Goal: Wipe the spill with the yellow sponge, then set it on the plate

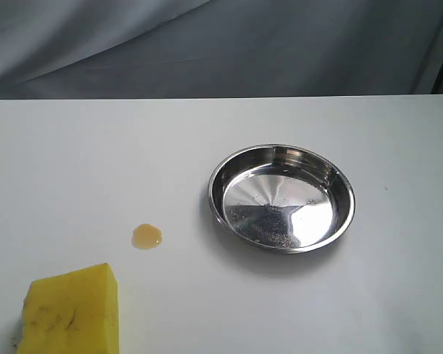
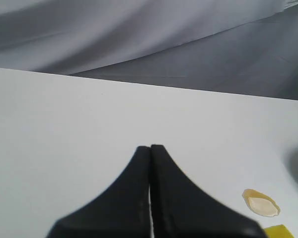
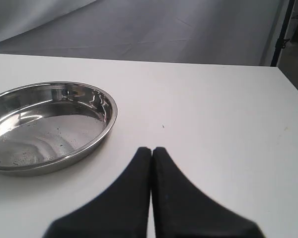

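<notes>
The yellow sponge (image 1: 71, 310) lies on the white table at the exterior view's lower left corner; only its corner (image 2: 279, 231) shows in the left wrist view. The amber spill (image 1: 146, 236) sits a little beyond the sponge, between it and the plate, and shows as a pale blob (image 2: 260, 203) in the left wrist view. The steel plate (image 1: 345, 193) stands right of centre, with nothing in it. My left gripper (image 2: 150, 147) is shut, holding nothing, apart from the spill. My right gripper (image 3: 152, 148) is shut too, beside the plate (image 3: 111, 120). Neither gripper appears in the exterior view.
The white table (image 1: 74, 162) ends at a far edge against a grey cloth backdrop (image 1: 229, 44). A dark upright post (image 3: 280, 29) stands past the table's corner in the right wrist view.
</notes>
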